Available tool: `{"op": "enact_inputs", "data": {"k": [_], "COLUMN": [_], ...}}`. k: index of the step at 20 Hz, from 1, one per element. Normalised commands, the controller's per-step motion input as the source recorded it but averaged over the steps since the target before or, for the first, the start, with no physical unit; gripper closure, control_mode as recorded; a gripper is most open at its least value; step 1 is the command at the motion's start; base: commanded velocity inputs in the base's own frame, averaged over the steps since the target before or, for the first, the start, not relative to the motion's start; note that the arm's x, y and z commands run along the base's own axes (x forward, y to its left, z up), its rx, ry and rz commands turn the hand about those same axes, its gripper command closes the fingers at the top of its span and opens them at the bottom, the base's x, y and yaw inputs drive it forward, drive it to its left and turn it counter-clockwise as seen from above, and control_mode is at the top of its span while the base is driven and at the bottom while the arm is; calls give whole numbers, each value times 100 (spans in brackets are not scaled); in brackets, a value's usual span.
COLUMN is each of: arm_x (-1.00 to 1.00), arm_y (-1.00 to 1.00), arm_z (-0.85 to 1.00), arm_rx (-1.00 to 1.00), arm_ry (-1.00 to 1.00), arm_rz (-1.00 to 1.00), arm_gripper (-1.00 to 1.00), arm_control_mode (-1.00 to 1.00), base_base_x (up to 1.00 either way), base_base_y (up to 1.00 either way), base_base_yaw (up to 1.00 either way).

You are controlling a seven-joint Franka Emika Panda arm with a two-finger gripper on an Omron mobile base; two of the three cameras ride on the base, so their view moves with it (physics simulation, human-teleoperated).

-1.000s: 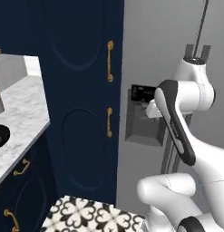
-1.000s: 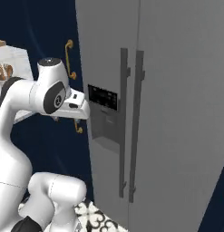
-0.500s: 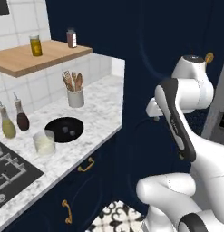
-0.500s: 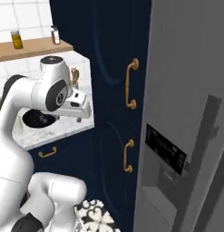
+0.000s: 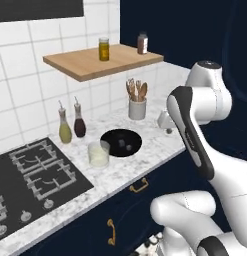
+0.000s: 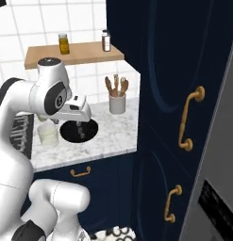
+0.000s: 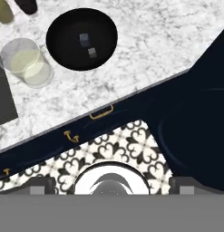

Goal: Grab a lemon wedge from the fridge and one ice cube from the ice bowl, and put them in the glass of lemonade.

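The ice bowl (image 5: 121, 142) is black and round and sits on the marble counter with two small ice cubes (image 7: 88, 45) in it. The glass of lemonade (image 5: 98, 153) stands just left of it, beside the stove. My gripper (image 6: 79, 123) hangs high near the counter's front edge, to the right of the bowl, open and holding nothing. In the hand view the bowl (image 7: 81, 38) and glass (image 7: 25, 61) lie at the top left, and my gripper (image 7: 111, 186) has its tips wide apart. A strip of the grey fridge (image 6: 219, 179) shows at the right. The lemon wedge is out of view.
Oil and vinegar bottles (image 5: 72, 125) stand behind the glass, and a utensil crock (image 5: 137, 107) behind the bowl. A wooden shelf (image 5: 102, 62) with two jars hangs above. The black stove (image 5: 35, 175) lies at the left. Tall navy cabinets (image 6: 184, 117) with brass handles stand between counter and fridge.
The whole picture has swung from the fridge doors to the counter, so the camera has moved with the base. The gripper stays open and empty.
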Motion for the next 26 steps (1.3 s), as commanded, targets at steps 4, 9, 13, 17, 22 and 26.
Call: {"op": "enact_inputs", "data": {"k": [4, 9, 13, 17, 22, 26], "arm_x": [0, 0, 0, 75, 93, 85], "arm_y": [0, 0, 0, 13, 15, 22], "arm_z": [0, 0, 0, -56, -88, -79], "arm_rx": [0, 0, 0, 0, 0, 0], "arm_ry": [0, 0, 0, 16, 17, 10], "arm_rz": [0, 0, 0, 3, 9, 8], "arm_gripper": [-100, -100, -100, -100, -100, -100], "arm_control_mode": [100, 100, 100, -100, -100, -100], "base_base_x": [56, 58, 58, 0, 0, 0], "base_base_y": [10, 15, 19, 0, 0, 0], "base_base_yaw": [3, 0, 0, 0, 0, 0]}}
